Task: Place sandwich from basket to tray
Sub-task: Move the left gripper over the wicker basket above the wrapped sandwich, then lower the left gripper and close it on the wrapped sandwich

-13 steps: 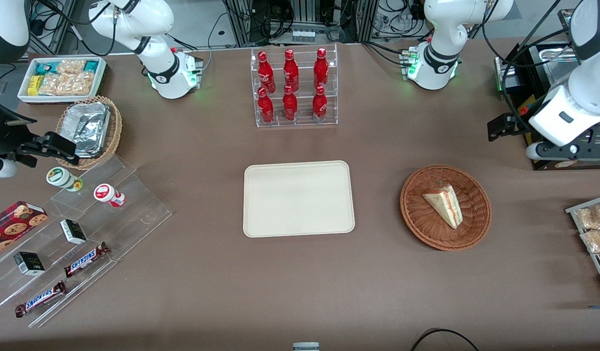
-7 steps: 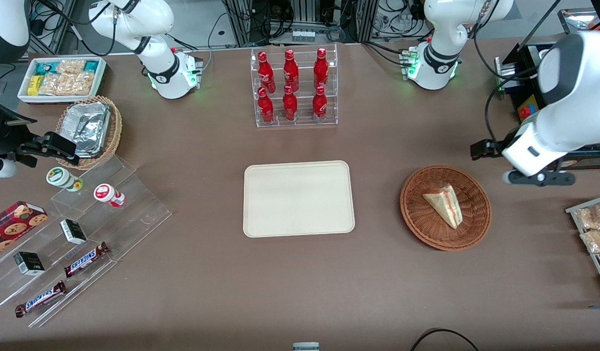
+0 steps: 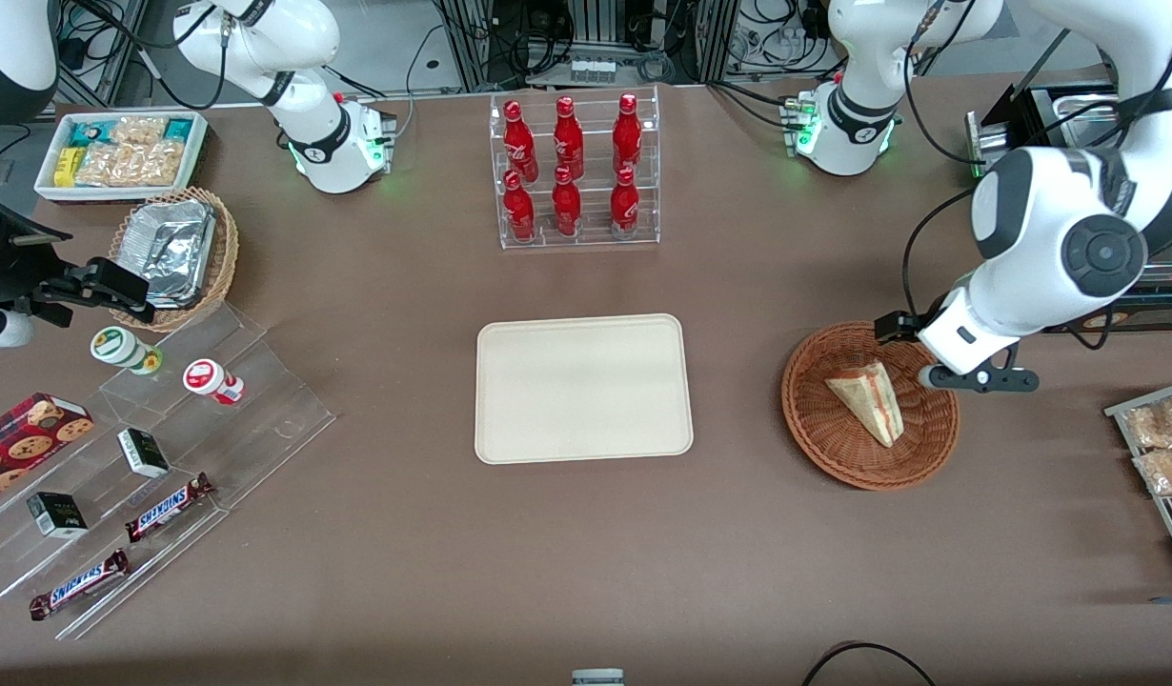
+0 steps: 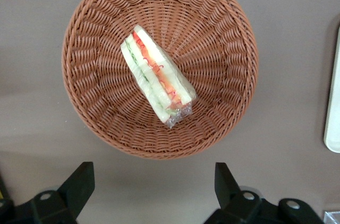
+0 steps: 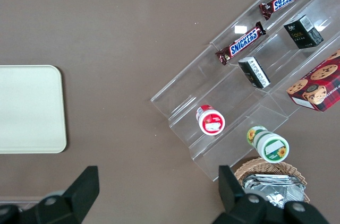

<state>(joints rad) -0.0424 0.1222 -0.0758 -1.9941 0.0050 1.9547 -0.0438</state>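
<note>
One small triangular sandwich (image 3: 867, 405) of pale white bread, with red, pink and green filling along its cut edge, lies in clear wrap in the round reddish-brown woven wicker basket (image 3: 834, 438) on my brown worktop (image 3: 586, 553). It rests on the basket's floor near the middle, its long side slanted, touching nothing but the weave; from the wrist camera I see the same sandwich (image 4: 158, 77) with its striped cut edge facing up and the basket (image 4: 223, 27) ringing it on all sides.

High above that basket's rim, on the side toward the working arm's end of the worktop and slightly farther from the front camera than the sandwich, hangs my hand (image 4: 151, 184). Its two black fingers (image 4: 79, 184) are spread wide with nothing between them, and they stand clear of the wicker.

Beside the basket, toward the middle of the worktop, lies the flat cream-beige rectangular tray (image 3: 583, 389) with rounded corners and a low rim, bare.

Farther from the front camera than the tray stands a clear acrylic rack of six red bottles (image 3: 574, 171).
</note>
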